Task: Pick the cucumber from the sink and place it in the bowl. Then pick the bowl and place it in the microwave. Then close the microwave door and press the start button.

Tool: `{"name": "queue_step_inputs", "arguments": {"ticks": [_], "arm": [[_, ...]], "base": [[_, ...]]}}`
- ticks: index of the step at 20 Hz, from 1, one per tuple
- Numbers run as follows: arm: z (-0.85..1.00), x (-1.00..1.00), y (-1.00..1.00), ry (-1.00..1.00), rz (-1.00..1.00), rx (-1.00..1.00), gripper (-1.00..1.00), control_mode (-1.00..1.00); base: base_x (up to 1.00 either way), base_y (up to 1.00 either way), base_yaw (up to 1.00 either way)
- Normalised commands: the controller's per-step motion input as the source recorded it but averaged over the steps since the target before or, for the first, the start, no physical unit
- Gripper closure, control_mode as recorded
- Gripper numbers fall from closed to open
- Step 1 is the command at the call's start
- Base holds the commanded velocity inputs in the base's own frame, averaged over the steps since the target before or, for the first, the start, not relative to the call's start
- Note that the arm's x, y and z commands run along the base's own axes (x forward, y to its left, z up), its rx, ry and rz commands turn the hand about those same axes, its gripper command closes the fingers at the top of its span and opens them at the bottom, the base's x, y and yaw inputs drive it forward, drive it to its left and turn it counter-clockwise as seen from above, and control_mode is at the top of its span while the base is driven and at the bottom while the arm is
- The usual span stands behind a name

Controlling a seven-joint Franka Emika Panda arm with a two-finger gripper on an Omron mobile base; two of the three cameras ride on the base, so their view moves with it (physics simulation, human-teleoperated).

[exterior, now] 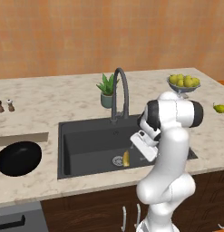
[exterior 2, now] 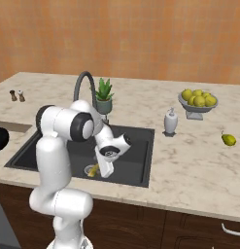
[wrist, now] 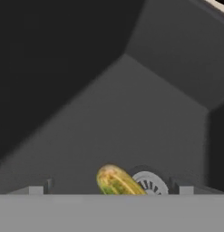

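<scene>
The short yellow-green cucumber (exterior: 126,158) lies on the floor of the dark-grey sink (exterior: 86,140), right beside the round silver drain (wrist: 152,183). My gripper (wrist: 111,190) is lowered into the basin just above the cucumber (wrist: 114,180), open, with its fingertips (wrist: 36,189) wide apart and nothing between them. From the right base view the hand (exterior 2: 108,155) points down at the cucumber (exterior 2: 94,170). The wide black bowl (exterior: 18,157) sits on the counter left of the sink. The microwave is out of view.
A dark gooseneck faucet (exterior: 121,93) and a potted plant (exterior: 107,90) stand behind the sink. A footed bowl of pears (exterior: 183,83), a loose pear (exterior: 219,108), a soap dispenser (exterior 2: 170,121) and two shakers (exterior: 5,106) are on the counter.
</scene>
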Motion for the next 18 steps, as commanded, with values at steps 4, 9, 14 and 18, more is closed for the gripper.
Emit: {"name": "queue_step_inputs", "arguments": {"ticks": [4, 9, 14, 18], "arm": [[-0.34, 0.33, 0.11, -0.08, 0.00, 0.00, -1.00, -1.00], [-0.32, 0.28, 0.07, -0.03, 0.00, 0.00, -1.00, -1.00], [-0.40, 0.36, 0.12, 0.00, 0.00, 0.00, -1.00, -1.00], [-0.42, 0.39, 0.18, 0.00, 0.00, 0.00, -1.00, -1.00]], "base": [[0.00, 0.00, 0.00], [0.00, 0.00, 0.00], [0.00, 0.00, 0.00], [0.00, 0.00, 0.00]]}}
